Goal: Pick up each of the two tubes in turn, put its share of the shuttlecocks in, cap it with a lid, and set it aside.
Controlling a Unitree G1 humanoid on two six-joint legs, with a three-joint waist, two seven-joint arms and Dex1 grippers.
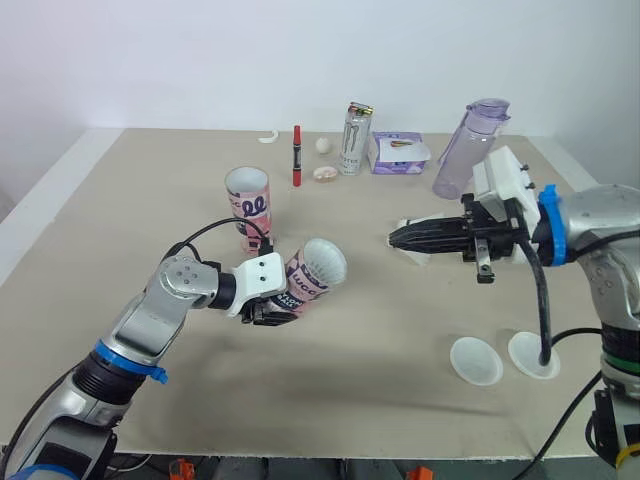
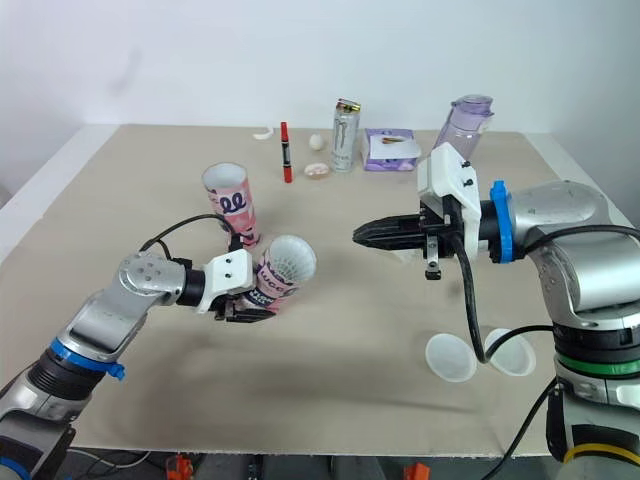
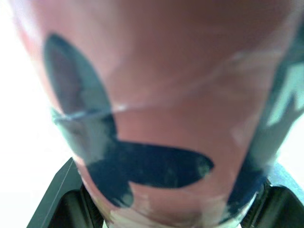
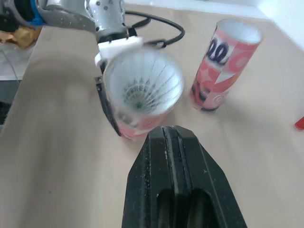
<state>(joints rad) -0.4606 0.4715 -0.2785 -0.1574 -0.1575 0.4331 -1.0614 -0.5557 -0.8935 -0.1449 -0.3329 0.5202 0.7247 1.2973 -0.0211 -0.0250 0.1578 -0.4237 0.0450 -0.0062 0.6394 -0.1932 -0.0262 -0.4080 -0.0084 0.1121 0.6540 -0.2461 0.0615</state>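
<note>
Right wrist view: left tool (image 1: 272,314) grips the tilted tube (image 1: 300,287), right tool (image 4: 172,133) is closed on nothing, and the shuttlecock (image 4: 142,88) at the tube's mouth might slide out if tipped further.

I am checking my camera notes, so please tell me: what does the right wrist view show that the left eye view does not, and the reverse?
The right wrist view looks straight into the shuttlecock in the held tube, down its feather skirt to the middle. The left eye view adds a lid and a second lid on the table near the right arm, and the can, bottle, red pen and purple pack towards the far edge. Both show the left gripper shut on the held tube, the standing tube beside it, and the shut right gripper.
</note>
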